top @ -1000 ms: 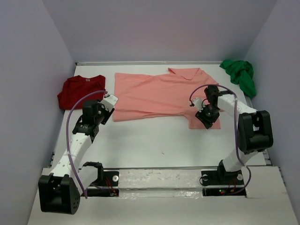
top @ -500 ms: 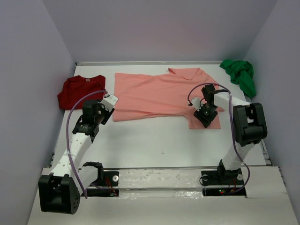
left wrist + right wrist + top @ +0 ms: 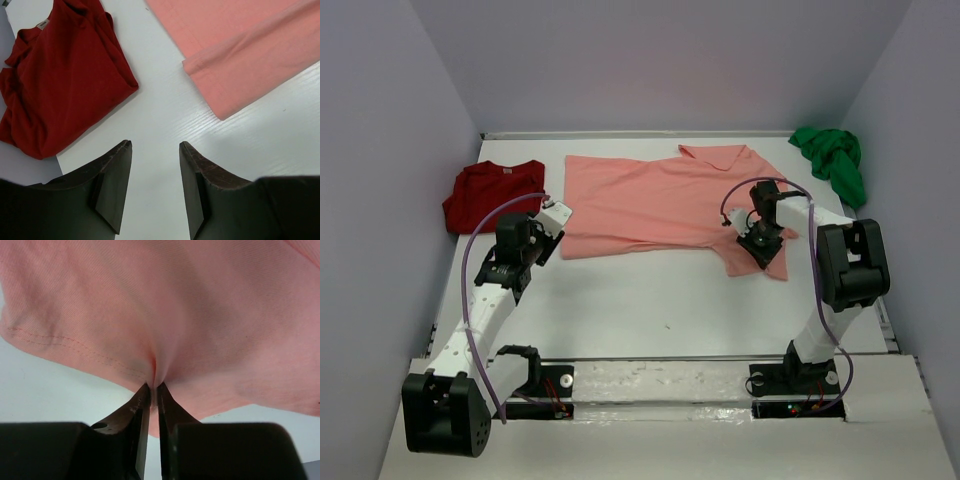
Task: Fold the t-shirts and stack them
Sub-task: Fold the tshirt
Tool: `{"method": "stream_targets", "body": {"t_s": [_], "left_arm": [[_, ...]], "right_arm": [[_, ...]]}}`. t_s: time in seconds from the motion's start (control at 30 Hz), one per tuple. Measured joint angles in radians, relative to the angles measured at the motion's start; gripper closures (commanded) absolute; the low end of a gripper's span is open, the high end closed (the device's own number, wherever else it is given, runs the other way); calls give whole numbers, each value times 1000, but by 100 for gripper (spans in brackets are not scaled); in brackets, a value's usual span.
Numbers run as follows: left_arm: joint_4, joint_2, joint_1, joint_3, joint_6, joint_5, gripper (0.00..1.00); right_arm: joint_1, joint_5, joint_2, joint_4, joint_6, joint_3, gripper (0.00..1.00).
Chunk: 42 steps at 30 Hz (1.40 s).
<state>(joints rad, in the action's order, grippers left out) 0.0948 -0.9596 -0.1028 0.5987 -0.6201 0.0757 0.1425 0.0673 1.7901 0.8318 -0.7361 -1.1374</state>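
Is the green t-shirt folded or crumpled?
Crumpled: the green t-shirt lies as a bunched heap in the far right corner, with no flat folded edges showing.

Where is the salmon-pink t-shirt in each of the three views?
Top external: the salmon-pink t-shirt lies spread across the far middle of the table, to the right of the dark red t-shirt.
Left wrist: upper right corner; only one hemmed corner of it shows.
Right wrist: it fills most of the picture, pinched between the right fingers.
Shared landmark: the white table, seen beside the shirt's edge in all three views.
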Motion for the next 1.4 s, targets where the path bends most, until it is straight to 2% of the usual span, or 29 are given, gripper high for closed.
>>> {"method": "stream_targets", "body": {"t_s": [0.33, 0.53, 0.83, 1.4], "left_arm": [[0, 0, 0, 0, 0, 3, 44], [0, 0, 0, 0, 0, 3, 44], [0, 7, 0, 0, -6, 2, 44], [0, 7, 0, -2, -8, -5, 44]], "right_arm": [[0, -9, -1, 46, 3, -31, 89], [0, -32, -18, 84, 12, -166, 100], [0, -50, -21, 101, 27, -354, 100], [0, -109, 253, 99, 71, -638, 100]]}}
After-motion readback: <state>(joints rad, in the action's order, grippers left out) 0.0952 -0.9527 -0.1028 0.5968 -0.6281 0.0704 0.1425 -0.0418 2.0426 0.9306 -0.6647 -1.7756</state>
